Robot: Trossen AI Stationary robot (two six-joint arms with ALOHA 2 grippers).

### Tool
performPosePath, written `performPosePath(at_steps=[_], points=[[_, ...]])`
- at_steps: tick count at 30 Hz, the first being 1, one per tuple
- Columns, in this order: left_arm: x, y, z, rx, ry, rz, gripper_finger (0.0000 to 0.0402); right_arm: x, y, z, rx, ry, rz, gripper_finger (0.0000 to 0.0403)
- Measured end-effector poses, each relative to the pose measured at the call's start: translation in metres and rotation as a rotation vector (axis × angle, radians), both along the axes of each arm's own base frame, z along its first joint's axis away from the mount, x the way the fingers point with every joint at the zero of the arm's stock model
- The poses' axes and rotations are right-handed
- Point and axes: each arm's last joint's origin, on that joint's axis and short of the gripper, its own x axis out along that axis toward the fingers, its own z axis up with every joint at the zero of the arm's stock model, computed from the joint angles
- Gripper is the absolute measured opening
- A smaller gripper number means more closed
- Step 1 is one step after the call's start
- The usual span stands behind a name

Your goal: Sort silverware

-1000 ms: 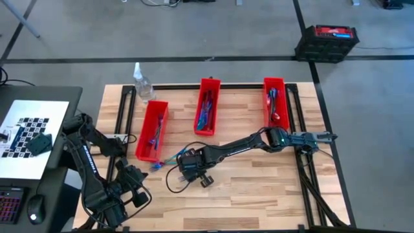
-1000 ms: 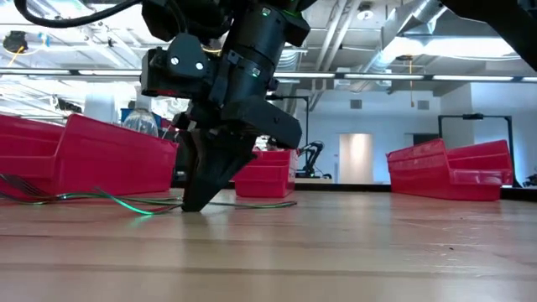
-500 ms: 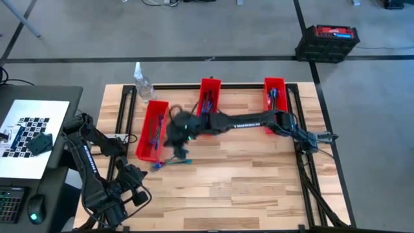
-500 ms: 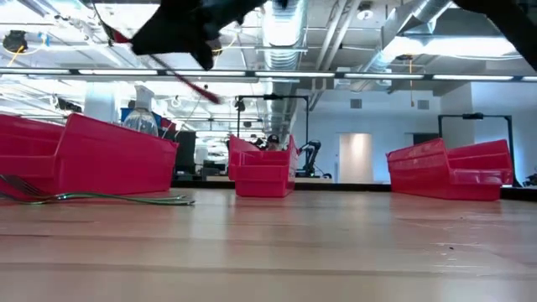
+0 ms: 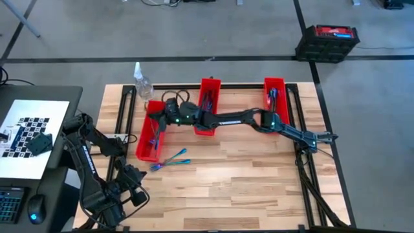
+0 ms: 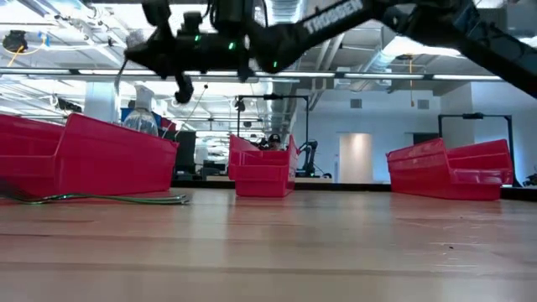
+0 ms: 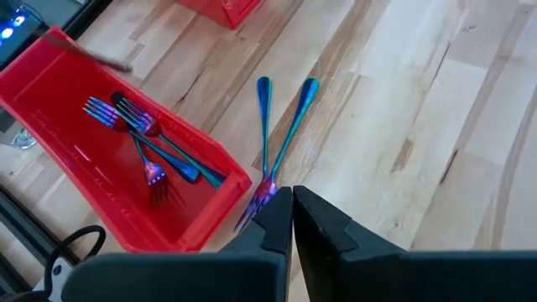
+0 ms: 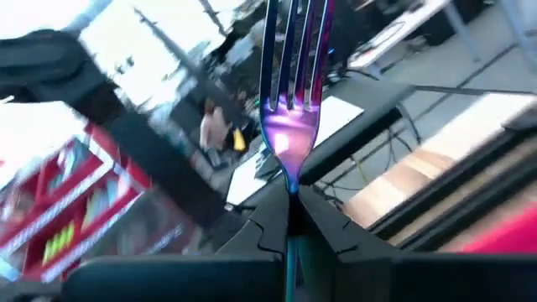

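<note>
My right gripper (image 5: 157, 116) reaches across the table and hangs over the left red bin (image 5: 152, 133), shut on an iridescent fork (image 8: 291, 75) whose tines stick out ahead of the fingers. Two more forks (image 5: 169, 160) lie flat on the wood beside that bin's near end, also seen in the left wrist view as forks (image 7: 281, 134). Several forks (image 7: 143, 143) lie inside the bin. My left gripper (image 7: 292, 214) waits shut at the near left corner, above the table and touching nothing. My right gripper pinches the fork's neck, just behind the tines (image 8: 290, 180), between its two fingers. The handle (image 8: 289, 252) runs back between the fingers, so the fork lies along them. The fingers reach about level toward the table's left. The fork is lifted clear above the bin.
A middle red bin (image 5: 208, 107) and a right red bin (image 5: 275, 102) hold other silverware along the far side. A spray bottle (image 5: 142, 81) stands at the far left corner. Bare wood (image 5: 246, 181) fills the table's near half.
My right gripper has risen from the table by the loose forks with one fork, swung toward the far left and now hangs over the left bin. The fork is lifted clear; two forks have stayed on the wood.
</note>
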Motion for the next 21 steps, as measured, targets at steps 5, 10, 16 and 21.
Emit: performPosePath(at_steps=[5,10,16,21], points=[[0.000,0.000,0.000,-0.004,-0.004,0.006,0.0000,0.006,0.002,-0.034,0.069,0.033,-0.116,0.0000],[0.000,0.000,0.000,-0.005,-0.004,0.006,0.0000,0.007,0.010,-0.035,0.087,0.059,-0.236,0.0006],[0.000,0.000,0.000,0.004,0.003,-0.004,0.0000,0.007,0.012,-0.041,0.091,0.108,-0.245,0.0059],[0.000,0.000,0.000,0.005,0.005,-0.006,0.0000,0.007,0.014,-0.042,0.084,0.119,-0.234,0.0109]])
